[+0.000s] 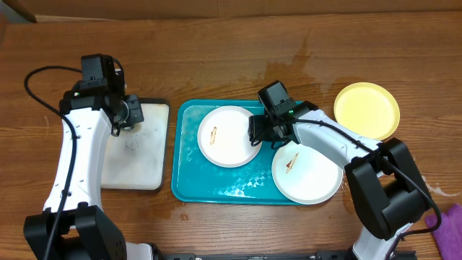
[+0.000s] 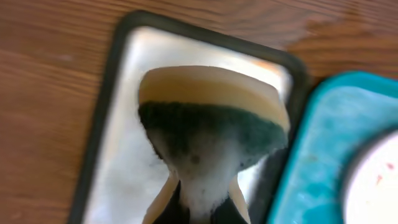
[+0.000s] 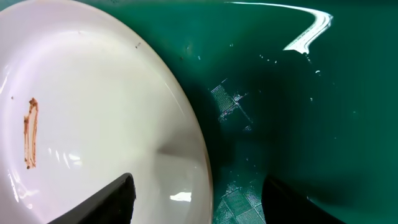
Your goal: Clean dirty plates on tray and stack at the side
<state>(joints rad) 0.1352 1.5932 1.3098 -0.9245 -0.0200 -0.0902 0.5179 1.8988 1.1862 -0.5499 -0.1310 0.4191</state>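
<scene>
My right gripper (image 3: 199, 194) stands spread across the rim of the left white plate (image 1: 228, 136): one finger (image 3: 115, 200) is over the plate's face, the other over the teal tray (image 1: 189, 180) floor, with nothing pinched. That plate carries a thin brown-orange smear (image 3: 29, 132) and lies in the tray's far left part. A second white plate (image 1: 307, 173), also smeared, lies in the tray's near right corner, its edge reaching over the tray's rim. The yellow-green plate (image 1: 366, 110) sits on the wooden table (image 1: 216, 50), right of the tray.

My left gripper (image 2: 199, 190) is pressed together on a foamy sponge (image 2: 211, 118), yellow with a dark green scouring face, above the white tray with the black rim (image 1: 137, 170), left of the teal tray. A purple cloth (image 1: 451, 227) lies at the table's near right edge.
</scene>
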